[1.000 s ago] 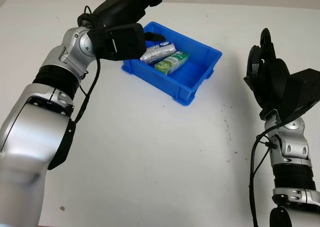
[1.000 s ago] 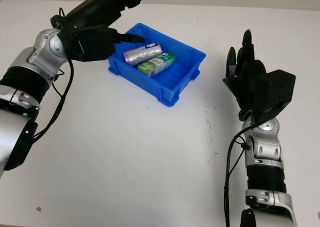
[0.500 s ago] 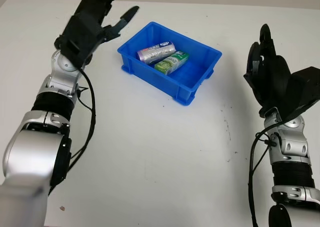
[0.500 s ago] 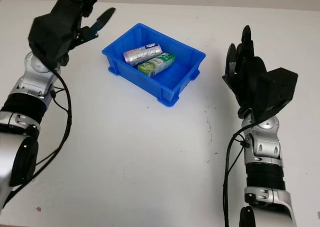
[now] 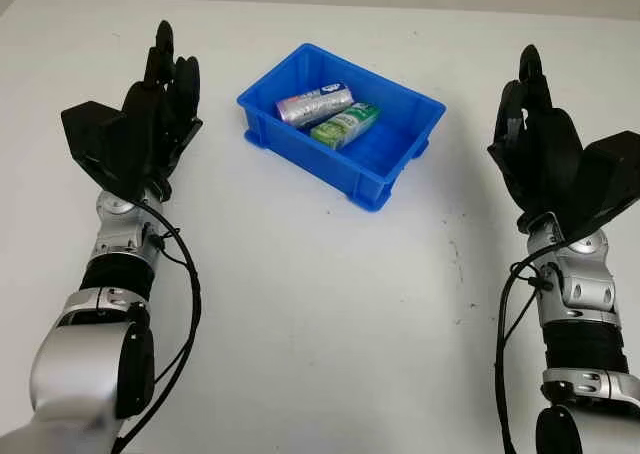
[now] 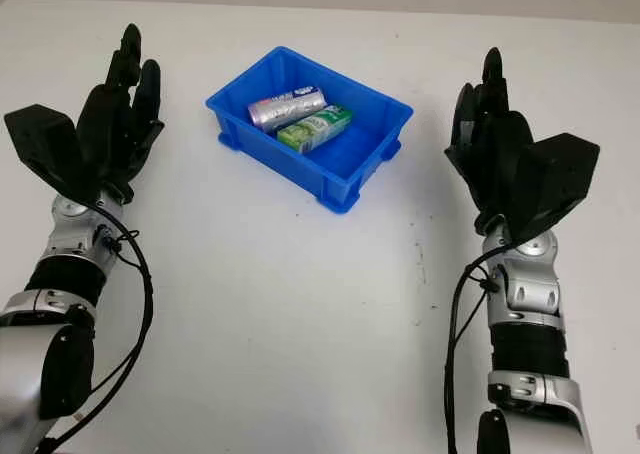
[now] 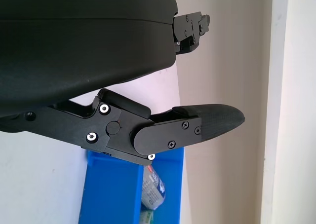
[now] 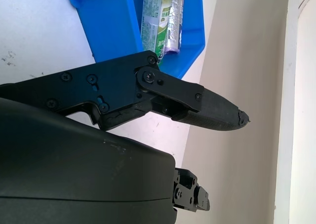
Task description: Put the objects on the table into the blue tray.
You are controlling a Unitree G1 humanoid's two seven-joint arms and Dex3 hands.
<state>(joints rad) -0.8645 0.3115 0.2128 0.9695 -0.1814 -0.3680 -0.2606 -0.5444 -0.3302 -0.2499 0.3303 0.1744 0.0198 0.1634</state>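
Starting at the left of the table, the left hand [image 5: 140, 124] has pulled back from over the tray, where it hovered a second ago, and now stands raised at the left side, well apart from everything, open and holding nothing. That retreat reads to me as a release finished: whatever it carried is down, and the arm is clearing out. Moving right, the blue tray [image 5: 385, 179] sits toward the far middle of the white table [image 5: 300, 314], set at an angle to the table's edges, and it has not shifted. Inside it, against the far-left end, lie two things side by side and touching: a silvery can [image 5: 314, 105] with blue and pink print, lying on its side, and just to the near-right of it a green and white packet [image 5: 343, 124], also on its side (the silvery one looks like a drink can, the green one like a small wrapped snack or tissue pack, though I cannot read the labels). The rest of the tray floor is bare blue. Around the tray I see only a few small dark specks on the tabletop, so the job looks done or nearly so. At the far right, the right hand [image 5: 540, 149] is held up beside the tray, well apart from it, open and idle, much where it was.
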